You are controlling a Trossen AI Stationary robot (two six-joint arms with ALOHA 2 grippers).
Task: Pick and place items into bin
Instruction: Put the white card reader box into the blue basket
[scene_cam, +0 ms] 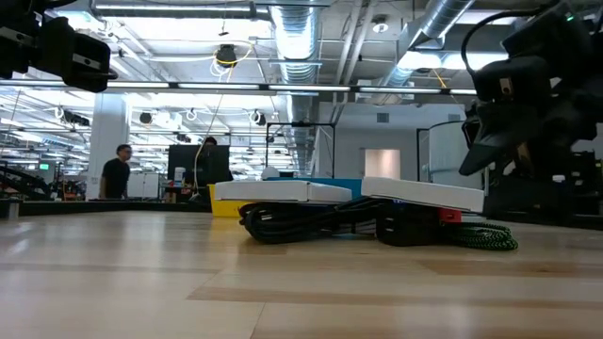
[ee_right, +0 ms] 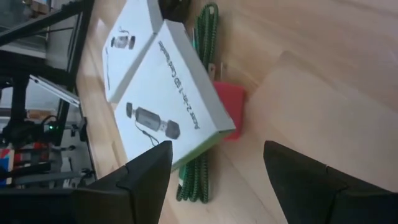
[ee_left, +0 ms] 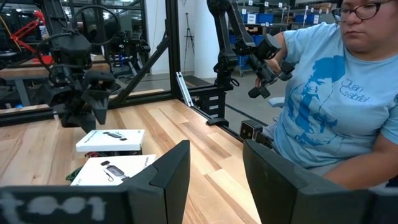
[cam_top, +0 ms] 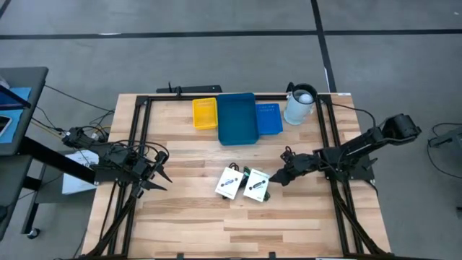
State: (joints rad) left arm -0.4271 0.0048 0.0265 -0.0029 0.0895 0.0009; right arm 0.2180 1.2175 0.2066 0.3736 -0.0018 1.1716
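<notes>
Two white card packages [cam_top: 228, 182] [cam_top: 256, 185] lie side by side at the table's middle. In the low view, each package [scene_cam: 283, 190] [scene_cam: 424, 195] rests on a bundle of black cable and pieces [scene_cam: 311, 221], with a red part [scene_cam: 449, 216] and green braided cord [scene_cam: 490, 237]. My right gripper [cam_top: 278, 177] hovers open just right of the right-hand package [ee_right: 168, 106], with the red part [ee_right: 229, 115] ahead of its fingers [ee_right: 217, 171]. My left gripper [cam_top: 160, 175] is open and waits at the table's left, pointing toward the packages [ee_left: 111, 140].
At the far edge stand a yellow bin [cam_top: 205, 113], a larger blue bin [cam_top: 237, 118], a small blue tray [cam_top: 268, 118] and a white cup [cam_top: 299, 105]. A person in a blue T-shirt [ee_left: 323, 106] shows beyond the table in the left wrist view. Bare wood lies toward the near edge.
</notes>
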